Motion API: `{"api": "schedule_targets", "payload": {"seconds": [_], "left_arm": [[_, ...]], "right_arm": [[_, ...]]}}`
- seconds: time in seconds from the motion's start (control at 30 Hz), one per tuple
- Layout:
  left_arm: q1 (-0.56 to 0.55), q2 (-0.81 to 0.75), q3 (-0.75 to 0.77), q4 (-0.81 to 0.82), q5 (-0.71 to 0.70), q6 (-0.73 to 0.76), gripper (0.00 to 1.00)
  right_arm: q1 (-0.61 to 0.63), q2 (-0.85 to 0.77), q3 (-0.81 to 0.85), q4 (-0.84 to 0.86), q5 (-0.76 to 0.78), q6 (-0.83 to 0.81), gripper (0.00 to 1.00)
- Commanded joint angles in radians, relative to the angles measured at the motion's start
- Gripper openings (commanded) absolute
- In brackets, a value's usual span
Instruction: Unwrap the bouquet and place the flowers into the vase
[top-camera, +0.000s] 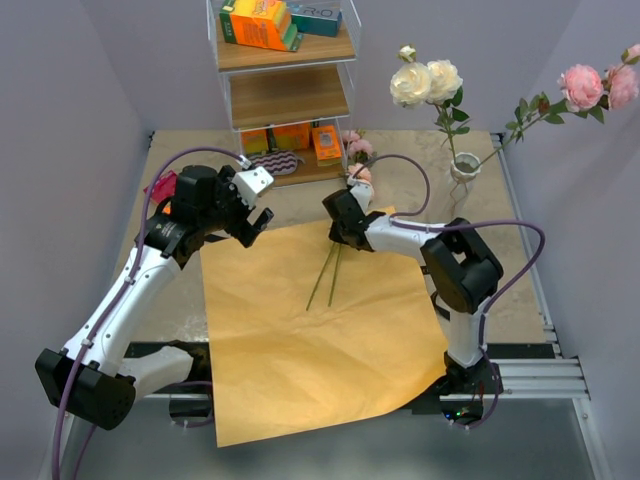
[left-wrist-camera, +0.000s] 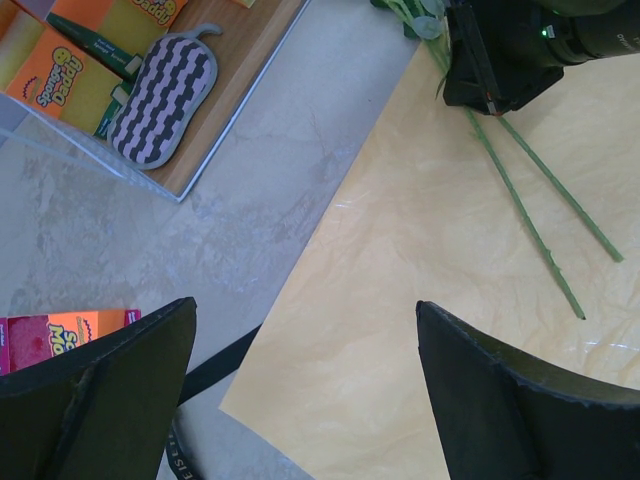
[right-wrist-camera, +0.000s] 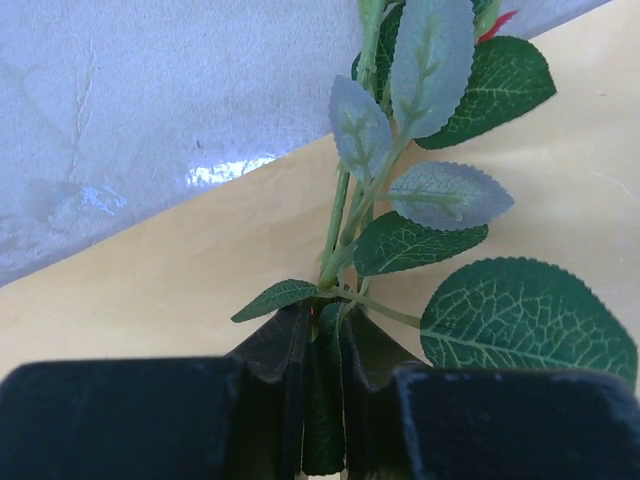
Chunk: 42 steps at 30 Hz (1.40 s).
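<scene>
Over on the left, the left gripper (top-camera: 254, 224) hung above the far left corner of the orange paper sheet (top-camera: 300, 350), its jaws wide apart and holding nothing. Across the middle of the table (top-camera: 505, 290) that sheet lay spread flat, already unwrapped. Two flowers (top-camera: 329, 275) lay on it, their thin green stems side by side and pointing toward the near edge. At their upper end the right gripper (top-camera: 346, 222) was down on them. The right wrist view showed its jaws drawn together around the stems just below a cluster of leaves (right-wrist-camera: 440, 195). Farther right stood the vase (top-camera: 463, 168), well apart from the sheet, with cream and pink roses (top-camera: 425, 82) already leaning out of it.

The stems looked light, slim and springy, so a firm pinch on bare stem, clear of the leaves, seemed the best hold. Being smooth, they could twist between the pads, and the long tails would likely swing once lifted. The vase looked narrow, light and top-heavy with blooms, so a stem nudging its rim could tip it.
</scene>
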Motion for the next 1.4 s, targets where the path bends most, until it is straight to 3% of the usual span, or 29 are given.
{"api": "schedule_targets", "payload": {"seconds": [0.0,0.3,0.6,0.7,0.9,1.3,1.33,1.37], "left_arm": [[0.004,-0.015,-0.004,0.019,0.008,0.010,0.95],[0.004,-0.018,-0.010,0.019,0.016,0.005,0.95],[0.004,-0.023,-0.016,0.019,0.022,0.005,0.95],[0.004,-0.024,-0.018,0.014,0.023,0.007,0.94],[0.004,-0.027,-0.024,0.020,0.031,0.007,0.94],[0.004,-0.027,-0.012,0.020,0.040,0.004,0.94],[0.004,-0.026,-0.012,0.020,0.040,0.004,0.94],[0.004,-0.027,-0.010,0.020,0.040,0.004,0.94]], "right_arm": [[0.034,-0.155,-0.086,0.172,0.081,-0.061,0.00],[0.061,-0.506,-0.225,0.405,0.037,-0.334,0.00],[0.061,-0.661,-0.328,0.247,0.103,-0.377,0.00],[0.063,-0.680,-0.347,0.109,0.140,-0.338,0.00],[0.061,-0.663,-0.405,-0.066,0.221,-0.261,0.00],[0.061,-0.298,-0.266,-0.213,0.135,-0.167,0.00],[0.061,-0.287,-0.256,-0.222,0.129,-0.166,0.07],[0.061,-0.269,-0.232,-0.228,0.129,-0.166,0.22]]}}
